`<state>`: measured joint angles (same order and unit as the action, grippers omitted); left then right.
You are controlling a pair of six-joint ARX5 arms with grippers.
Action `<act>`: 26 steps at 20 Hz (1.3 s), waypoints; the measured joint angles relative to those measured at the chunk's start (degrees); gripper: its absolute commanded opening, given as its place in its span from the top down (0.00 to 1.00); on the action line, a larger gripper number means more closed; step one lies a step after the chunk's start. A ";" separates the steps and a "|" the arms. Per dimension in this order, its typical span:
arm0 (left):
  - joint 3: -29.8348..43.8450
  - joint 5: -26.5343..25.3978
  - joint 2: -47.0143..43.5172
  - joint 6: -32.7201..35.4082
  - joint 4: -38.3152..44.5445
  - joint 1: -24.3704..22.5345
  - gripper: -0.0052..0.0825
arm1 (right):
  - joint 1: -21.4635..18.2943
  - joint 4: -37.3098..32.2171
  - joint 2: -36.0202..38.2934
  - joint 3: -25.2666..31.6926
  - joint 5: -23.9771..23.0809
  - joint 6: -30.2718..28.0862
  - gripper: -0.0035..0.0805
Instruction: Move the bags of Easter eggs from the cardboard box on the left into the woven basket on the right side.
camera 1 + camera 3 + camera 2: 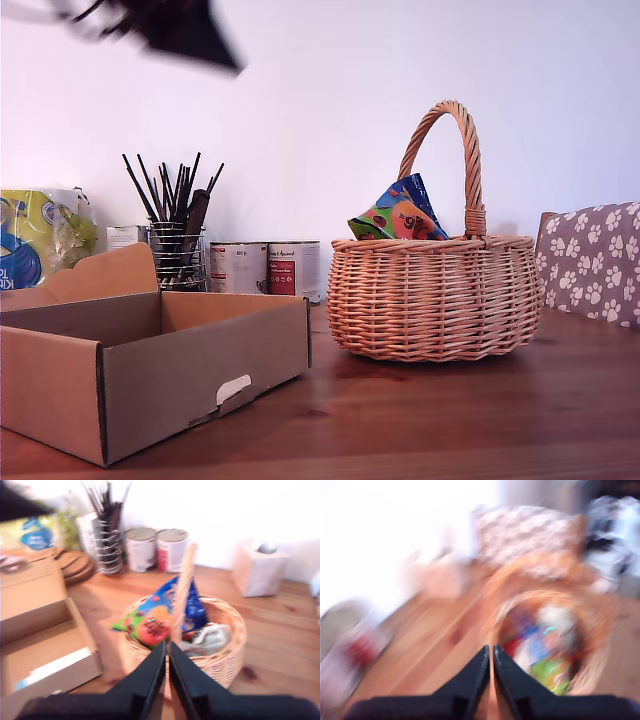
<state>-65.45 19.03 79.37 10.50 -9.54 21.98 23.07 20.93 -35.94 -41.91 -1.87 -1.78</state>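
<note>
Basket beyond my closed second gripper (166,652)

My jaws meet with only a thin slit between them, nothing held. Just past the tips stands the basket (227,660), its handle (183,592) rising in line with the slit. A bag (160,615) leans over the rim, with something pale, too blurred to name, beside it. The box (45,630) lies off to one side; cans (155,549) stand far beyond.

cardboard box (150,375) at exterior view's left, woven basket (432,295) right, egg bag (400,212) inside, cans (265,267) behind
</note>
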 measured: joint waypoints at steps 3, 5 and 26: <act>11.21 -4.11 -7.15 -2.60 5.64 -2.14 0.96 | -3.58 -4.09 -1.33 1.73 1.86 -0.04 0.97; 16.87 -6.64 -13.79 -2.86 8.90 -3.72 0.96 | -6.64 -5.49 -1.62 3.19 5.42 -0.22 0.97; 35.26 -11.19 -49.20 -7.45 -3.98 -7.50 0.95 | -12.48 0.59 4.07 4.92 13.05 1.77 0.97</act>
<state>-30.20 7.84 30.17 3.05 -13.52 14.48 10.59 21.52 -31.88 -36.99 11.18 -0.01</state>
